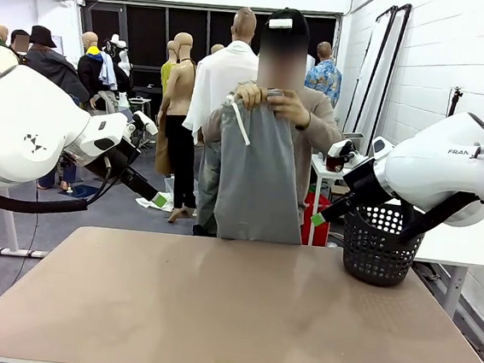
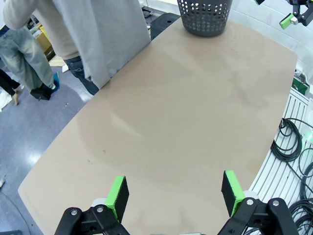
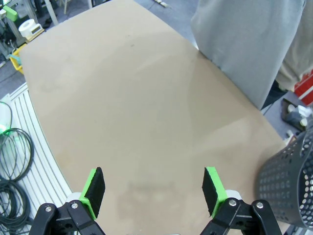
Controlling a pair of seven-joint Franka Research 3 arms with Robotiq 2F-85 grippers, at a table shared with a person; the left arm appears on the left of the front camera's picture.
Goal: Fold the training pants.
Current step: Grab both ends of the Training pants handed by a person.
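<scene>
A person at the far side of the table holds the light-grey training pants (image 1: 259, 179) up by the waistband with both hands (image 1: 282, 104). The white drawstring (image 1: 239, 121) dangles at the upper left, and the legs hang down behind the table's far edge. The same pants appear in the left wrist view (image 2: 100, 36) and the right wrist view (image 3: 244, 44). My left gripper (image 1: 160, 198) hovers off the table's left side, open and empty (image 2: 175, 195). My right gripper (image 1: 319, 217) hovers at the right by the basket, also open and empty (image 3: 153, 191).
The tan table (image 1: 212, 316) has a bare top. A black perforated basket (image 1: 379, 242) stands at its far right corner (image 2: 205, 17) (image 3: 288, 186). Cables lie on the floor beside the table (image 3: 12, 161).
</scene>
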